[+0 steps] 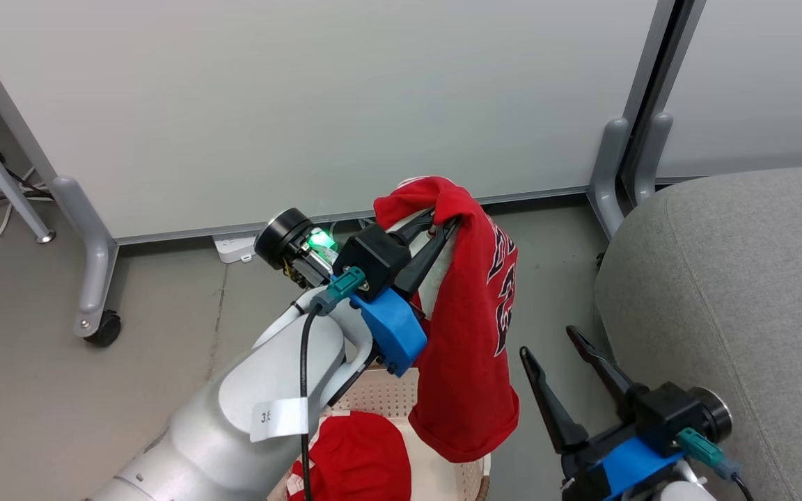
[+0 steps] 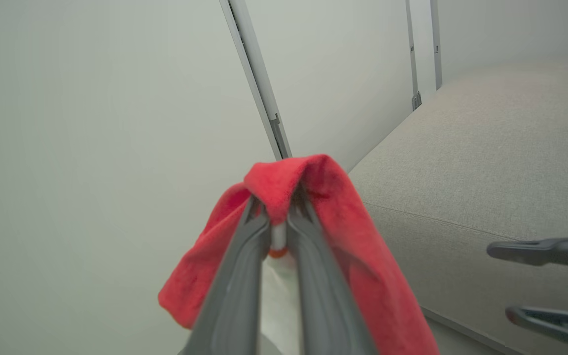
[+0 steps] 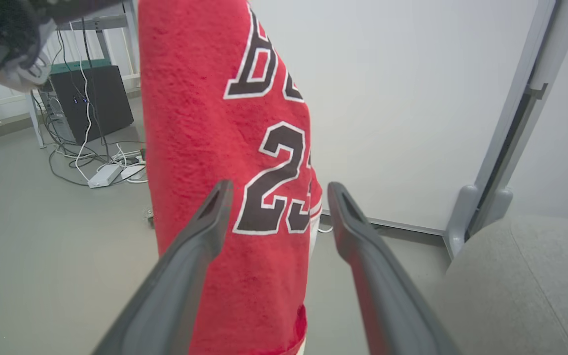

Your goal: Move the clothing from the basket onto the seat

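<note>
My left gripper (image 1: 443, 226) is shut on the top fold of a red jersey (image 1: 467, 334), which hangs straight down above the cream perforated basket (image 1: 380, 393). In the left wrist view the red cloth (image 2: 313, 197) drapes over both fingertips. More red clothing (image 1: 359, 456) lies inside the basket. My right gripper (image 1: 551, 344) stands open low at the right, beside the grey seat (image 1: 742, 299). Its wrist view shows the jersey (image 3: 205, 162) with dark white-edged lettering hanging just beyond the spread fingers (image 3: 210, 217), apart from them.
A pale partition wall (image 1: 303, 104) on wheeled grey feet (image 1: 98, 278) stands behind. Cables and a white power strip (image 3: 101, 175) lie on the floor by a dark box (image 3: 91, 101). Grey floor lies between basket and seat.
</note>
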Available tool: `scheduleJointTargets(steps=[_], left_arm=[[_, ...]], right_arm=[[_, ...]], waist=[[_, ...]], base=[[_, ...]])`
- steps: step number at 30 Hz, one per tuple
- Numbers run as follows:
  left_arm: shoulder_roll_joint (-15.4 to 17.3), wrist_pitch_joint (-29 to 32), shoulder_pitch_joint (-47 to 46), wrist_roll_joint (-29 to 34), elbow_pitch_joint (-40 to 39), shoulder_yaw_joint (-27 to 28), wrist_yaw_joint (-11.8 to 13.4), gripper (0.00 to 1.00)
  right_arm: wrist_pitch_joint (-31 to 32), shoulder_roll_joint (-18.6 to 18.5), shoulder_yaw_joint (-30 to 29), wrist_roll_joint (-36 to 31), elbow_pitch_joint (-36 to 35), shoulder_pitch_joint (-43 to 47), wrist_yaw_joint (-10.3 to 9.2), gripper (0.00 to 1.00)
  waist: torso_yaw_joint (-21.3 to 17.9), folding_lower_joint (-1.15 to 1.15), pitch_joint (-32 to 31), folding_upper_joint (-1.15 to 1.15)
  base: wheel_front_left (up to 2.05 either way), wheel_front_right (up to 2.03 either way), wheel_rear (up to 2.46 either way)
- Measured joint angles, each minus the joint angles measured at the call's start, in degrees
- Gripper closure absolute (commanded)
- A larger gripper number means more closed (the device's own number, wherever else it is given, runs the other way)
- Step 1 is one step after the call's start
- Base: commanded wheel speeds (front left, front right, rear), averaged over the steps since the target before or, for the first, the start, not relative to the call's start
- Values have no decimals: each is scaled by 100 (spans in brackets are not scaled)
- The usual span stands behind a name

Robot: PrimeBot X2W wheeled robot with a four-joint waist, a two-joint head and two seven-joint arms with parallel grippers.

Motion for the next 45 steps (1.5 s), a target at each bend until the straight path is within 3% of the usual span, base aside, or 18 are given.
scheduleJointTargets(steps=[7,15,29,38,39,40,41,45], left_arm=[[-92,0,-35,40,32,5,-12,100],[-188,0,-226,96,47,23,-43,100],[-419,0,-365,185,66,-3,-64,100],[-498,0,-399,189,49,-87,-94,100],[-501,0,-399,189,51,-97,-96,100],[-503,0,-399,186,51,-103,-104,100],[-505,0,-399,181,53,-111,-104,100],[-513,0,-398,170,71,-122,-109,100]], right_arm=[[0,-3,568,42,33,-467,0,0],[-1,108,797,-13,187,-1033,1,0],[-2,474,138,-820,1085,-1828,1,0],[-1,491,-73,-645,1569,-2212,1,0],[-1,492,-74,-645,1610,-2233,1,30],[-1,492,-71,-633,1652,-2242,1,93],[-1,492,-62,-601,1701,-2242,1,100],[-1,493,-64,-549,1761,-2244,1,100]], waist=[[51,0,111,0],[199,1,315,0],[432,1,501,0],[571,1,535,0],[578,1,525,0],[585,0,515,0],[588,1,506,0],[582,1,466,0]], base=[[0,0,0],[0,0,0],[0,0,0],[0,0,0],[0,0,0],[0,0,0],[0,0,0],[0,0,0]])
